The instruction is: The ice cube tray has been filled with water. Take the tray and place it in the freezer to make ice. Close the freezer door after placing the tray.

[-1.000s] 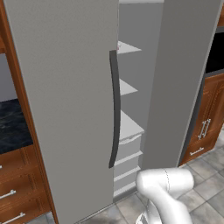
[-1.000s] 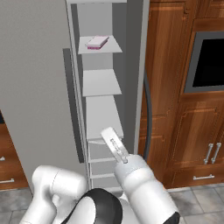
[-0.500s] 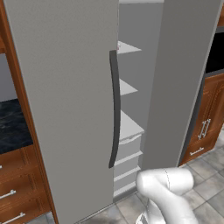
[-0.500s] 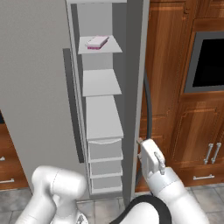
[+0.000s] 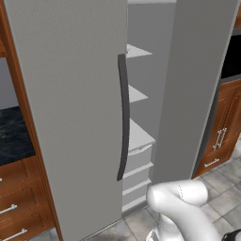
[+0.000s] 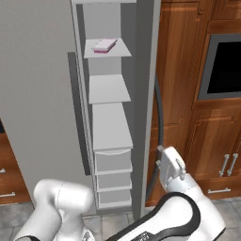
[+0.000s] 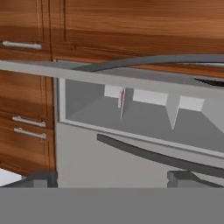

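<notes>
ice cube tray (image 6: 104,45) lies flat on the top white shelf (image 6: 123,49) inside the freezer (image 6: 42,94), seen in the right base view, well above and to the left of the jaws.

left base view: the wider grey door (image 5: 70,108) stands shut with its dark curved handle (image 5: 123,117) at its right edge. the freezer door (image 5: 197,80) stands open to the right, and the white shelves and drawers (image 5: 136,160) show in the gap between them. a white elbow of the arm (image 5: 176,197) sits low, in front of the drawers.

right base view: the arm (image 6: 179,207) rises from the bottom and reaches up to the right of the open compartment. the white hand (image 6: 172,164) is just beside the lower part of the freezer door's dark handle (image 6: 159,122), by the door's edge (image 6: 146,94). whether it touches the handle cannot be told.

hand view: the picture is rolled sideways. the jaws (image 7: 111,179) stand wide apart, with nothing between the two dark tips. the tray (image 7: 122,103) shows as a thin pink sliver on a shelf inside the compartment, well beyond the jaws. wood cabinets (image 7: 26,65) lie to the left.
</notes>
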{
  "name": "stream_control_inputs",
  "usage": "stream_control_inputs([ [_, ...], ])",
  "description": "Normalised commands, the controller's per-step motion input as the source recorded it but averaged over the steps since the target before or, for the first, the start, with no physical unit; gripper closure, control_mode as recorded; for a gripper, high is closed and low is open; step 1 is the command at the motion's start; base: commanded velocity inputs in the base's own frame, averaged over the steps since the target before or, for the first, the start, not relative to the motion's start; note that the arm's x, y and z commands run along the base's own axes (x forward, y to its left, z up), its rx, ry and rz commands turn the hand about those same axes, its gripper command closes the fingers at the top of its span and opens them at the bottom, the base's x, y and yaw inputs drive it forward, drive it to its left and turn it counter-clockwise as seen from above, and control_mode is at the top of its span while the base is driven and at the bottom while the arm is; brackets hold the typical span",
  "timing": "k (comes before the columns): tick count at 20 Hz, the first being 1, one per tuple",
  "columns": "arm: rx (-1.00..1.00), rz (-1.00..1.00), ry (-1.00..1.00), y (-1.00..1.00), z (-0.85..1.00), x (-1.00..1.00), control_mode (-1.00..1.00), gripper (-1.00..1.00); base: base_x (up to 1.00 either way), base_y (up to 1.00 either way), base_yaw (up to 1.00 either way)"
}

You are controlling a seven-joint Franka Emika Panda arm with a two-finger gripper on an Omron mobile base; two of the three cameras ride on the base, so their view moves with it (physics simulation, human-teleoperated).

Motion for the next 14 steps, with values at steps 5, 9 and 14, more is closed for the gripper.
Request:
stream_control_inputs([
  [5,0.07,0.01,0.01,-0.42,-0.18,0.64,-1.00,-1.00,0.00,0.00,0.00],
  [9,0.08,0.04,0.02,-0.47,-0.27,0.58,-1.00,-1.00,0.00,0.00,0.00],
  [14,0.06,0.03,0.10,-0.32,-0.34,0.67,-1.00,-1.00,0.00,0.00,0.00],
])
